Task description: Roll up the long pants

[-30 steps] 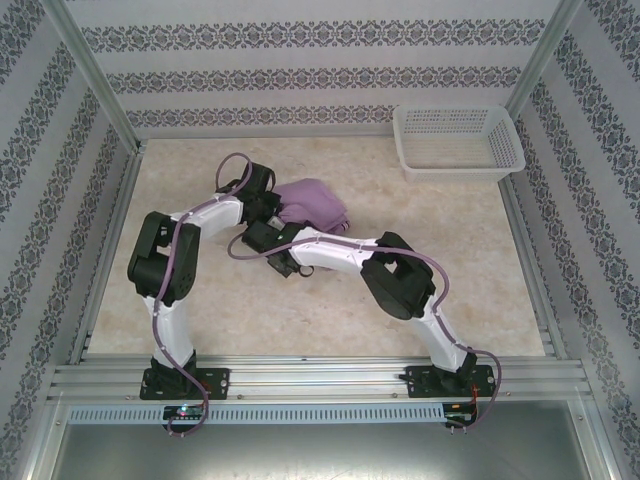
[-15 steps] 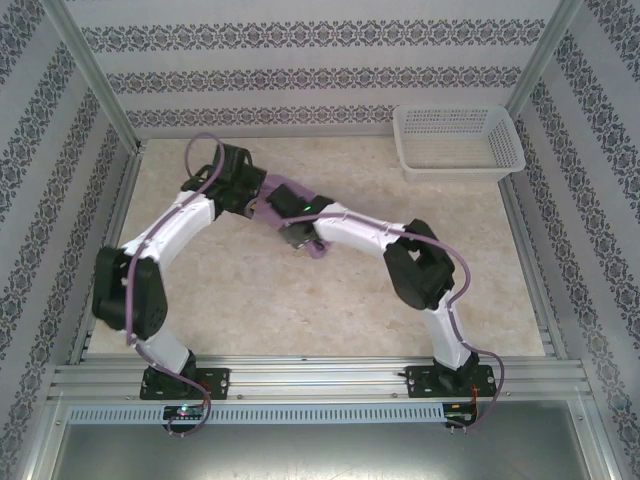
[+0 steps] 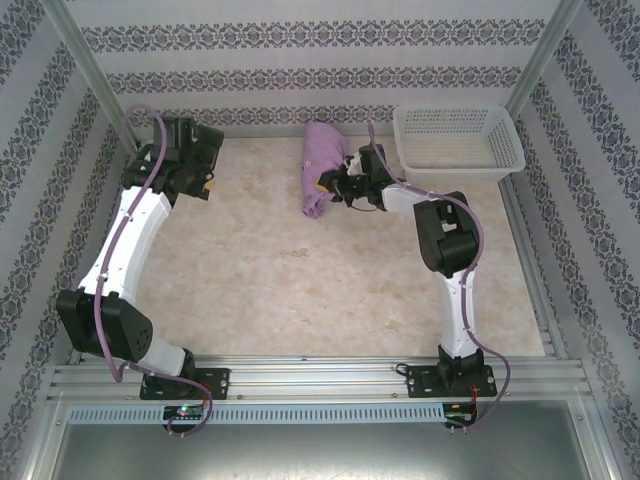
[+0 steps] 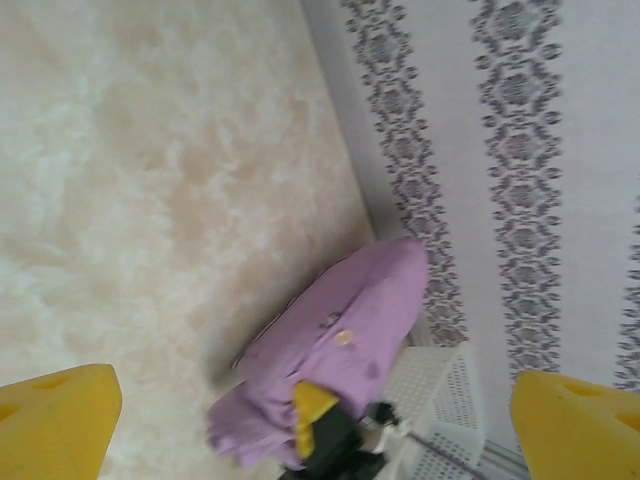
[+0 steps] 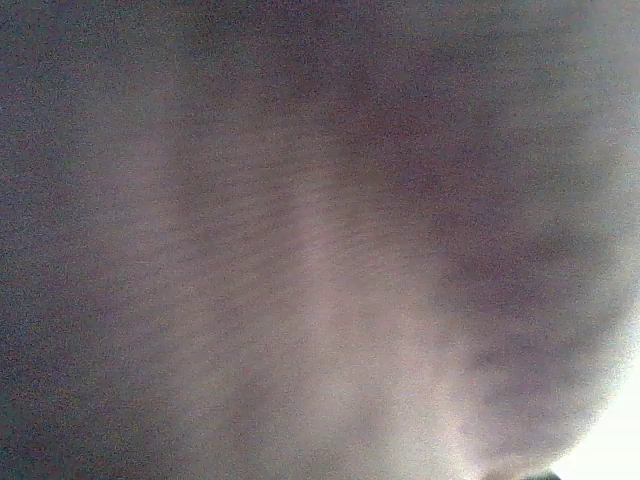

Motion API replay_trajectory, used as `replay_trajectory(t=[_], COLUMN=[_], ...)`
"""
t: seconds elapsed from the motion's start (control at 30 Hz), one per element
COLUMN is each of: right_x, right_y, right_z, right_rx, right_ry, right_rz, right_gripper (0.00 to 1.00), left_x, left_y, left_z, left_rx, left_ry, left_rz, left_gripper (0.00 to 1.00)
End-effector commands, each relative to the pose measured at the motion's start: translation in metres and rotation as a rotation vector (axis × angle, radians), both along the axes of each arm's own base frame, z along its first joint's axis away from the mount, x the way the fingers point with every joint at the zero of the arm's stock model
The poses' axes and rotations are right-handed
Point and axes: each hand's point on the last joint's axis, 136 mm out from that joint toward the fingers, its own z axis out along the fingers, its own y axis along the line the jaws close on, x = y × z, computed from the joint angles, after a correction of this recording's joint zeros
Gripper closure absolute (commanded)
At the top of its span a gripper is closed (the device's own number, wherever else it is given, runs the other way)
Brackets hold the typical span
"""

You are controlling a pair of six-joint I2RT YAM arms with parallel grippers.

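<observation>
White plastic mesh basket (image 3: 458, 168), rectangular and open-topped, standing at the far right corner of the tabletop, close to the back wall. Beige marbled tabletop (image 3: 300, 300), flat and matt, bounded by silver aluminium frame rails (image 3: 320, 378) along the near edge and both sides, with slanting uprights at the far corners. White wallpapered walls (image 3: 300, 60) with bands of dark grey floral ornament enclose three sides.

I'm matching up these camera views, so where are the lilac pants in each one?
Top external: long pants at far centre, just left of the white mesh basket.
Left wrist: pants lower centre, basket to their lower right.
Right wrist: pants as blurred lilac cloth against the lens.
Shared landmark: the basket.
</observation>
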Motion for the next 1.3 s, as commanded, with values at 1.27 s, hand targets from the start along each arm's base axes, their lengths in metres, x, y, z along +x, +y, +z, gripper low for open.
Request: replay_trajectory(t=[1.27], right_x=[0.04], right_y=[-0.309], right_z=[0.258], right_rx=[-0.365], right_ry=[-0.412], right_rz=[-0.805], right_gripper=[1.0], left_x=[0.007], left_y=[-0.015], left_z=[-0.068], left_rx=[-0.069], left_ry=[0.195], left_rz=[-0.18], left_gripper=[0.0])
